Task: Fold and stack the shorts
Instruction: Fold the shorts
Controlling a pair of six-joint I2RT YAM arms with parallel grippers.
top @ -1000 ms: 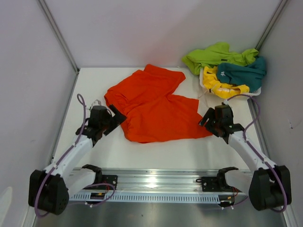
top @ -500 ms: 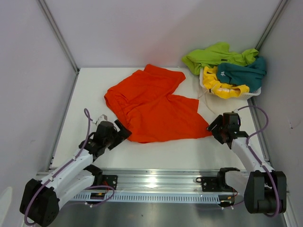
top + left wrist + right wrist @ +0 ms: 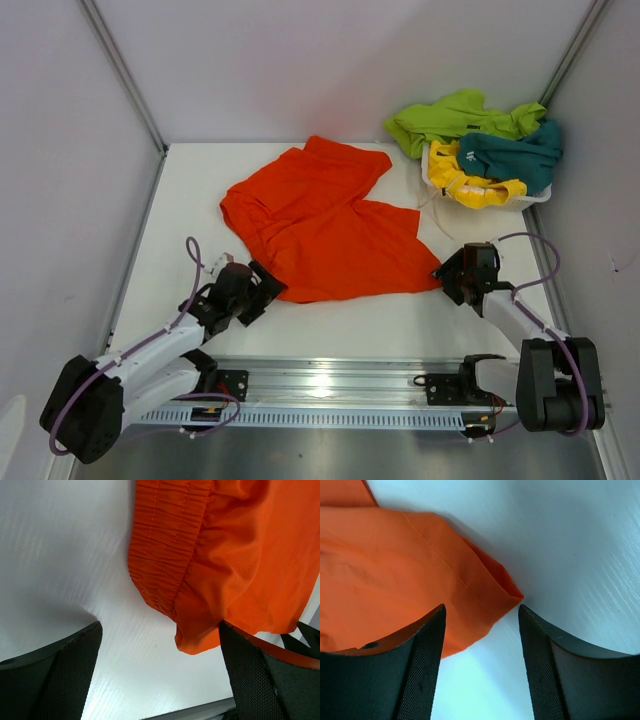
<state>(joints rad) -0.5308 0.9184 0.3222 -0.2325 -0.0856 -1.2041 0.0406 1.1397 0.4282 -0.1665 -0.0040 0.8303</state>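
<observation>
Left gripper (image 3: 266,289), released, and right gripper (image 3: 446,272), closing, straddle the orange shorts' (image 3: 320,225) 7 and 4 o'clock corners so I can fold.

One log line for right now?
phase: pre-grasp | orange shorts: spread flat | left gripper: open at waistband corner | right gripper: closing, astride hem corner | other shorts: piled on basket

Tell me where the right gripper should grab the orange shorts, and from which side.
Grip the hemmed leg corner of the orange shorts, coming in low from the near right. It lies flat and juts into the closing right gripper, with bare table around it, so one finger can probably slide under.
</observation>
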